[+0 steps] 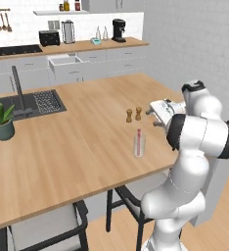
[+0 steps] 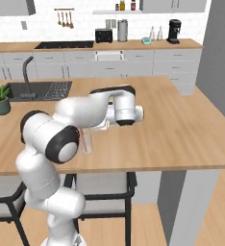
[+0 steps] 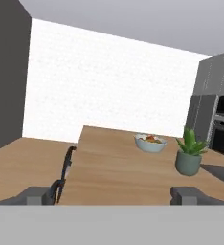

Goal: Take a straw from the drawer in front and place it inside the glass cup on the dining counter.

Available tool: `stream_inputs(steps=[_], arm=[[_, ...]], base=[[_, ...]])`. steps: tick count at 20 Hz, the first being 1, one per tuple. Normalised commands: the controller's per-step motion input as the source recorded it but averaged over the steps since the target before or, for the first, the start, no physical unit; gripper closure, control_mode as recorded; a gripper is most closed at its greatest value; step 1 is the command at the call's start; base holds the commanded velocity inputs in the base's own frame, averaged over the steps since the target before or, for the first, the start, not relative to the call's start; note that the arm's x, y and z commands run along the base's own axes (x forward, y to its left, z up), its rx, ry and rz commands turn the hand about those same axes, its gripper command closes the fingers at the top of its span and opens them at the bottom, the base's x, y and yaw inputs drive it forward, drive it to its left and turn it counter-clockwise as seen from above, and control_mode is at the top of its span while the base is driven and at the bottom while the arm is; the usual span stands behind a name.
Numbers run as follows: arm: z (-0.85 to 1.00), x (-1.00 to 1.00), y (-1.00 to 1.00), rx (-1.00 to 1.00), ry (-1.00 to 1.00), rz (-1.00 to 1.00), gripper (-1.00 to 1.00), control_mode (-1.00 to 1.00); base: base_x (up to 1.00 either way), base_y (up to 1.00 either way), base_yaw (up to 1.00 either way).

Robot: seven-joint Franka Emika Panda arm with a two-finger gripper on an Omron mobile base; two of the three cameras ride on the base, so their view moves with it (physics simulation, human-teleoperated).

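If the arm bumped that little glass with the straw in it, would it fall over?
Probably fairly easily: the glass cup looks small, narrow and empty apart from the red-pink straw, so likely light. The straw rises above the rim, so a knock there might tip it. On the smooth dining counter it could also slide.

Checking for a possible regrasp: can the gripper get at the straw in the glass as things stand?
Probably yes. The gripper is open and hovers close beside the glass; the straw pokes above its rim with nothing between. The shakers stand near and might get brushed.
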Motion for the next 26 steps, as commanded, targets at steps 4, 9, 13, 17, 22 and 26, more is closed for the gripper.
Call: stream_inputs(steps=[4,9,13,17,22,26], arm=[[0.90,-0.49,0.48,-0.01,-0.12,0.00,-1.00,-1.00],[0.10,-0.69,0.98,-0.25,-0.07,0.05,-1.00,-1.00],[0.00,-0.76,1.00,-0.35,-0.09,0.07,-1.00,-1.00],[0.00,-0.63,0.93,-0.36,-0.15,0.04,-1.00,-1.00],[0.00,-0.50,0.82,-0.37,-0.15,0.00,-1.00,-1.00],[0.00,-0.50,0.57,-0.34,-0.16,0.00,-1.00,-1.00]], base=[[0.00,0.00,0.00],[0.00,0.00,0.00],[0.00,0.00,0.00],[0.00,0.00,0.00],[0.00,0.00,0.00],[0.00,0.00,0.00]])
